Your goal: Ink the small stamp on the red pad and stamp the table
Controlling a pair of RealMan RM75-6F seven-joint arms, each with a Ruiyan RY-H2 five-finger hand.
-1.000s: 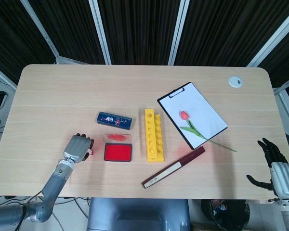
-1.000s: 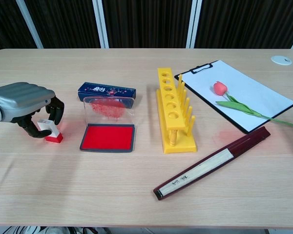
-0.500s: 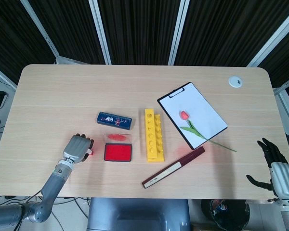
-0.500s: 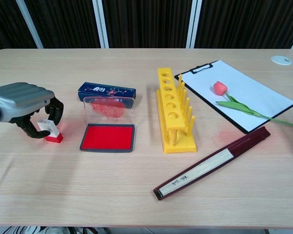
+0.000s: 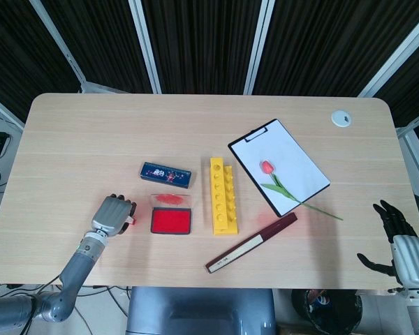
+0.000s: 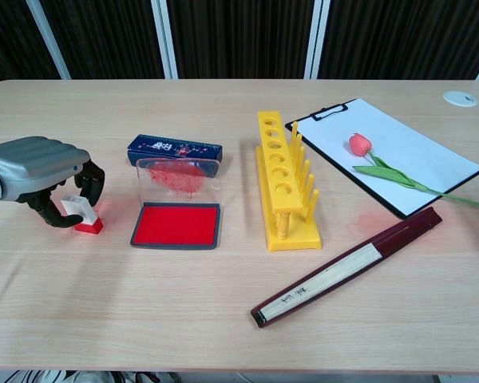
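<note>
The small stamp [image 6: 82, 215], white on top with a red base, stands on the table left of the red ink pad [image 6: 176, 224]. My left hand [image 6: 40, 176] grips the stamp's white top from above, its fingers curled around it. From the head view that hand [image 5: 114, 214] covers most of the stamp [image 5: 132, 221], just left of the pad [image 5: 171, 221], whose clear lid stands open. My right hand [image 5: 399, 241] hangs off the table's right front corner, fingers spread, holding nothing.
A dark blue box [image 6: 176, 149] lies behind the pad. A yellow rack [image 6: 283, 183] stands mid-table, with a clipboard [image 6: 391, 152] and a tulip [image 6: 383, 167] to its right. A closed folding fan [image 6: 347, 266] lies near the front edge, and a white disc [image 5: 341, 118] sits far right.
</note>
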